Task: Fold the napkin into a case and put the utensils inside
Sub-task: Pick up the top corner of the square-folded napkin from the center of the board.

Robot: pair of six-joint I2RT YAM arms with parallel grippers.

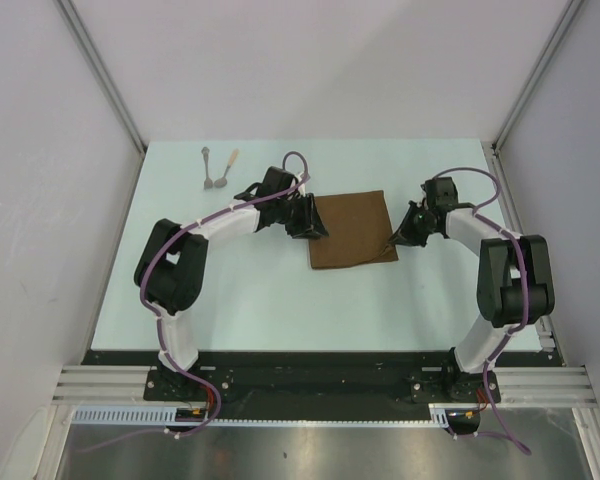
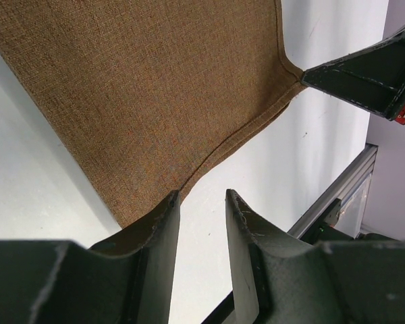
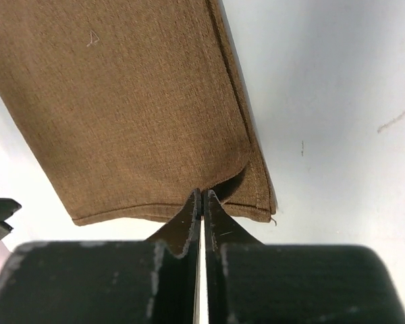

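Right gripper [image 3: 202,196] is clamped shut on the near corner of the napkin [image 3: 121,101], pulling that corner to a point. Left gripper [image 2: 202,199] sits part-open at the opposite edge, holding nothing, the cloth's edge just at its jaws. Utensils [image 1: 218,170] lie on the table [image 1: 280,300] beyond the left gripper, well apart from the napkin.

I see the brown napkin [image 1: 350,230] lying flat mid-table, doubled over, its top layer stopping just short of the lower one along one edge and one corner drawn to a point. The grey-handled spoon [image 1: 208,168] and tan-handled spoon [image 1: 228,168] lie side by side at the far left, well apart from it.
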